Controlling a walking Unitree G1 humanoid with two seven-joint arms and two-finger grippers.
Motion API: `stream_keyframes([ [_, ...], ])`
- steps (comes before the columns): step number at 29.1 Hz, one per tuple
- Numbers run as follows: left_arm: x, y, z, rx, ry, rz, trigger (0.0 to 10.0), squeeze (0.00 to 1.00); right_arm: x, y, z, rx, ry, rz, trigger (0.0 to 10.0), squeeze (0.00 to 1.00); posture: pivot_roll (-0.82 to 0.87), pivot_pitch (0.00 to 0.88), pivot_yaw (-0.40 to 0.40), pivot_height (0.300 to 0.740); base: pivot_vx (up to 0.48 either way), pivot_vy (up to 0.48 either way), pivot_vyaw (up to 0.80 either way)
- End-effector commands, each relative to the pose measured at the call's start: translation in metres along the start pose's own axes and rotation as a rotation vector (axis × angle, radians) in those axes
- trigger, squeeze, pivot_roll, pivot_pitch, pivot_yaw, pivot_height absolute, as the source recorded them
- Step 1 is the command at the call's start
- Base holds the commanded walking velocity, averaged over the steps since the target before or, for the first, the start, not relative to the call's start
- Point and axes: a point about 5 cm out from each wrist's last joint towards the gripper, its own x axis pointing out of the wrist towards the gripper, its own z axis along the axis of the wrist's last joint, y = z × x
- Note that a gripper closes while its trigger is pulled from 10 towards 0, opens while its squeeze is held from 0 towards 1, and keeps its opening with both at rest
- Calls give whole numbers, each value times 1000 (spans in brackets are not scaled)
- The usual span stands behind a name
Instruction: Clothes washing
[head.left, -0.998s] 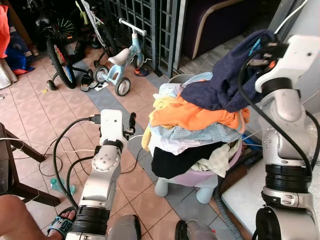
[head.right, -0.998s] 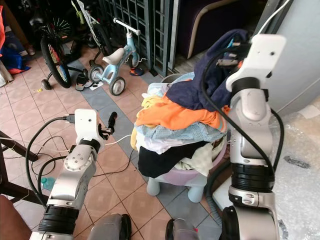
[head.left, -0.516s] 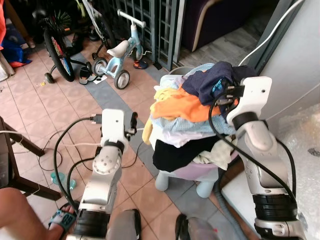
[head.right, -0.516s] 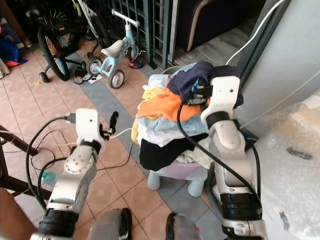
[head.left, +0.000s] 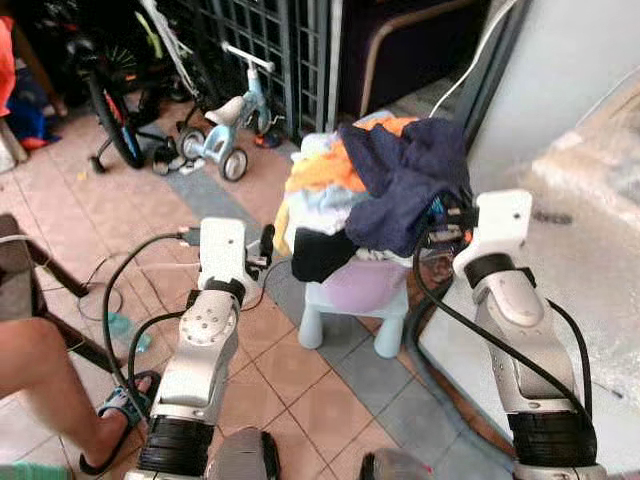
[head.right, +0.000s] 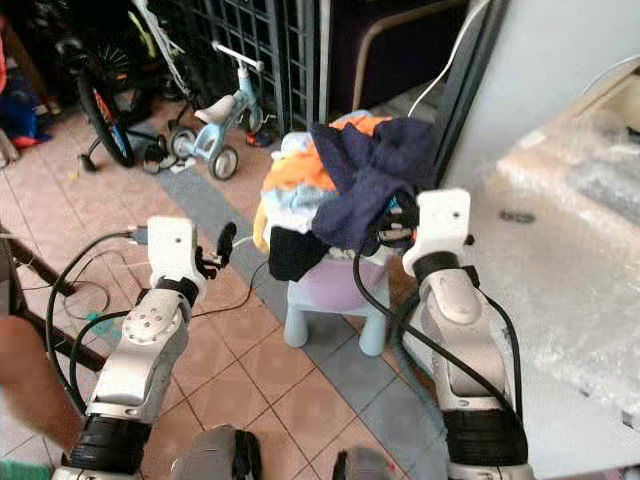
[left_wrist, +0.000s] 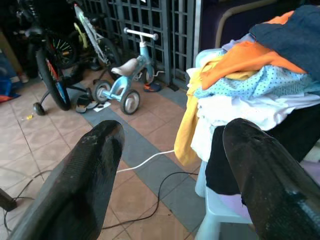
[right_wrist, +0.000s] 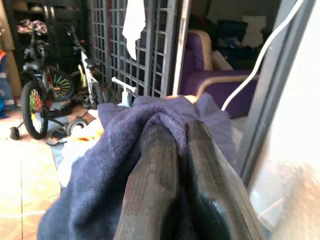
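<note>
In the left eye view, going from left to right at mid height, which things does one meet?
Person's leg → left end effector → pile of clothes on a stool → right end effector, shut on the dark blue garment.

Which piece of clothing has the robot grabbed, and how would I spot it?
Find the pale stool heaped with laundry beside the white machine. The navy garment drapes over the heap's top, on the machine's side, pinched in the right claw. It is the heap's only dark blue piece, above orange, white and black ones.
</note>
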Motion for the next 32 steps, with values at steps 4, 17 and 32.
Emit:
stream_keyframes([
  [4,7,-5,21,2,-77,-29,10000,0,7,-18,13,-29,-51,-74,10000,0,-46,126,30,740,0,0,-800],
  [17,2,6,12,-39,-50,1,10000,0,27,-27,47,-132,-179,-114,10000,0,-49,130,29,740,240,0,-800],
  [32,3,0,5,-57,-16,-22,10000,0,76,-53,132,-292,-416,-103,10000,0,-42,107,28,740,415,0,-800],
])
